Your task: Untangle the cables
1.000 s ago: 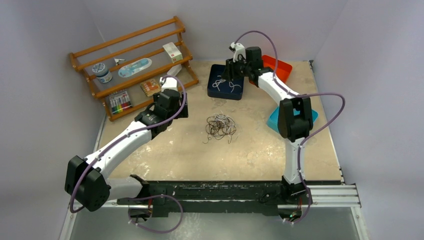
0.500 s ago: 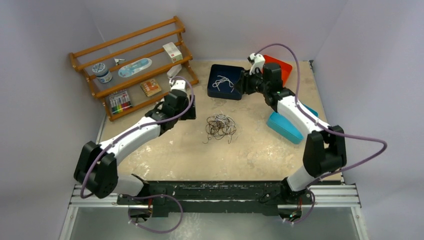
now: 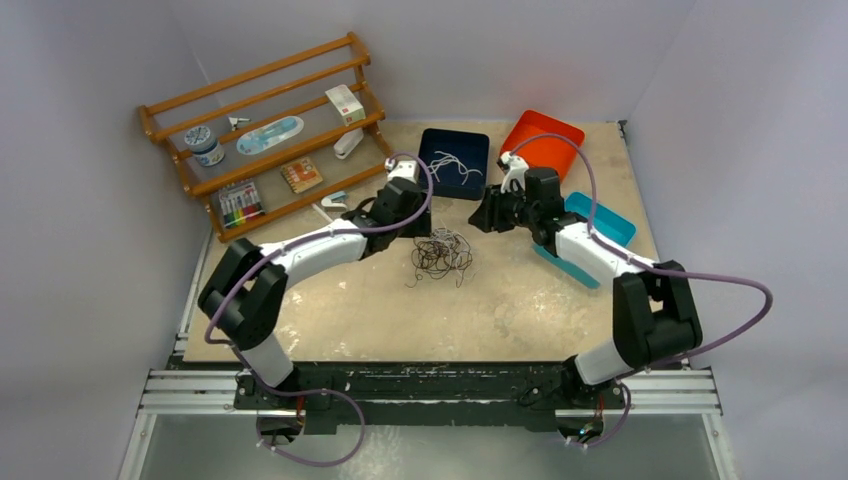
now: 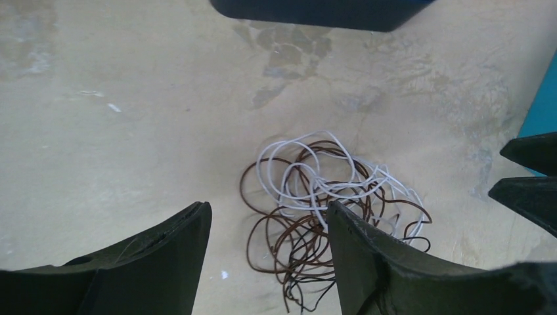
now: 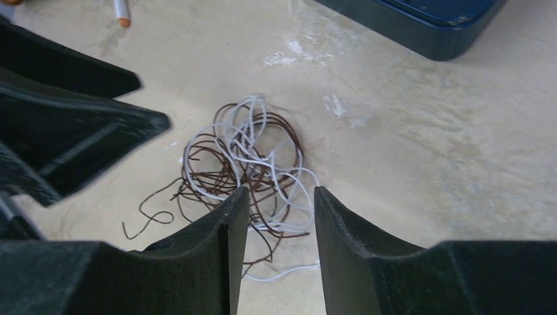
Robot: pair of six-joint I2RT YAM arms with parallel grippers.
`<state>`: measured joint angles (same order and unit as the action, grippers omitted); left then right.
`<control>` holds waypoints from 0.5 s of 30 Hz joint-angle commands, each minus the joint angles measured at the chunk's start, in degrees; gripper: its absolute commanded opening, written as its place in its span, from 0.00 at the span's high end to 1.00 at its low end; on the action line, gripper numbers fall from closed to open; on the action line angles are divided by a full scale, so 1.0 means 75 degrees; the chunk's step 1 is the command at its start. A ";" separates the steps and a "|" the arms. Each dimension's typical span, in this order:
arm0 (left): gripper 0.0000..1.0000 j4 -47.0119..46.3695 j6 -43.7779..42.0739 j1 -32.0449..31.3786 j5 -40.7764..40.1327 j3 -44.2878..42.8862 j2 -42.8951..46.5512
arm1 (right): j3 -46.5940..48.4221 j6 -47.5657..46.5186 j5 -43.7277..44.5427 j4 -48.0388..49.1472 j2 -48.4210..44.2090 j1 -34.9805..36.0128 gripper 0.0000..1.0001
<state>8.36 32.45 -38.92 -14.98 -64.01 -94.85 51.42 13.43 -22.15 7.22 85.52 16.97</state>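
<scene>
The cables (image 3: pixel 440 253) lie mid-table (image 3: pixel 350 310), with open tabletop at 6 o'clock. The left gripper (image 3: pixel 420 225) at 10 o'clock and the right gripper (image 3: pixel 483 216) at 2 o'clock both have jaws apart and empty. The tray (image 3: pixel 462 190) edge is at 12 o'clock.

— What's on the table (image 3: pixel 520 310)?
— Cables (image 3: pixel 440 252) in a knot at the middle. Navy tray (image 3: pixel 425 165) and orange tray (image 3: pixel 545 145) at the far edge, teal tray (image 3: pixel 605 222) on the right, rack (image 3: pixel 250 73) far left.
— Knot touching any?
— No, apart.
</scene>
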 commanded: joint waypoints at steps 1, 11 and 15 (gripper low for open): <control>0.36 -0.1155 0.0069 -0.0215 0.0303 0.0049 -0.0436 | 0.0238 0.0197 -0.0865 0.0767 0.0407 0.0092 0.57; 0.37 -0.2016 0.0131 -0.0264 0.0299 0.0774 -0.0958 | 0.1934 0.0069 -0.1144 0.0555 0.2411 0.0752 0.61; 0.39 -0.2066 0.0065 -0.0272 0.0177 0.0974 -0.0859 | 0.2434 -0.0009 -0.1024 0.0335 0.2905 0.1114 0.62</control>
<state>-3.09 32.45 -40.77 -12.43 -57.67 -102.65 65.32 14.09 -28.38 9.78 106.19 22.98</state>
